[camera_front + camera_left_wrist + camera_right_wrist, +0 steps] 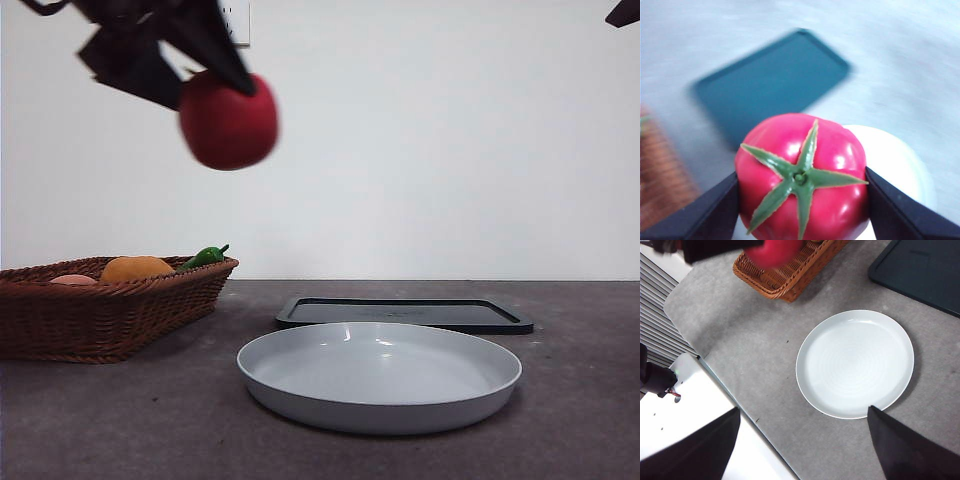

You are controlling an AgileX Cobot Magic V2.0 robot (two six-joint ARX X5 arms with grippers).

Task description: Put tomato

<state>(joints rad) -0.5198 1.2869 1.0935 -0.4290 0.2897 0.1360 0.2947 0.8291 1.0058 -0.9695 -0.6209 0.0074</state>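
left fingers (802,200) clamped around tomato (802,175)

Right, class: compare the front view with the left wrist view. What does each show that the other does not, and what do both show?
Only the front view shows the orange fruit and green pepper in the wicker basket.

Only the left wrist view shows the tomato's green stem cap.

Both show the left gripper holding the tomato in the air, the white plate and the dark tray.

No writing, label, brand, number or sign can be read anywhere in these views.
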